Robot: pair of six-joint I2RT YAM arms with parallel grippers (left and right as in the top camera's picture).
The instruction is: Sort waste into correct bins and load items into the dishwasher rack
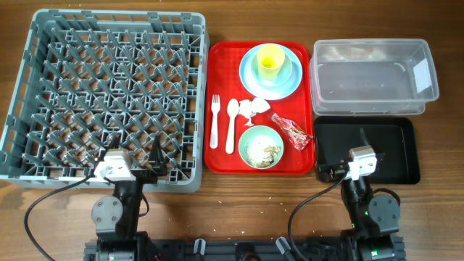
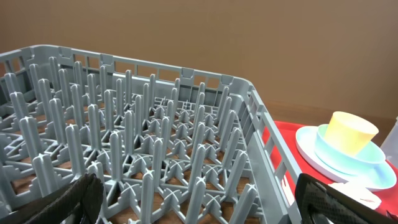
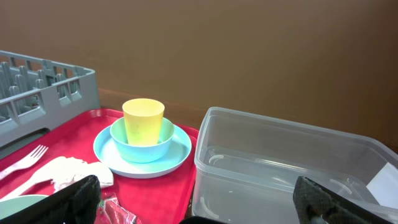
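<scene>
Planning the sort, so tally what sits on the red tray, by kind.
Cutlery: 2 (fork, spoon)
Dishes: 4 (cup, dish, plate, bowl)
Waste: 2 (napkin, wrapper); crumbs in the bowl not counted
Total: 8

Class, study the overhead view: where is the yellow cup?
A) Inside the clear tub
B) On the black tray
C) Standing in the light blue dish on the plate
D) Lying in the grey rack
C: the yellow cup stands upright in the light blue dish, which sits on the plate on the red tray.
</scene>
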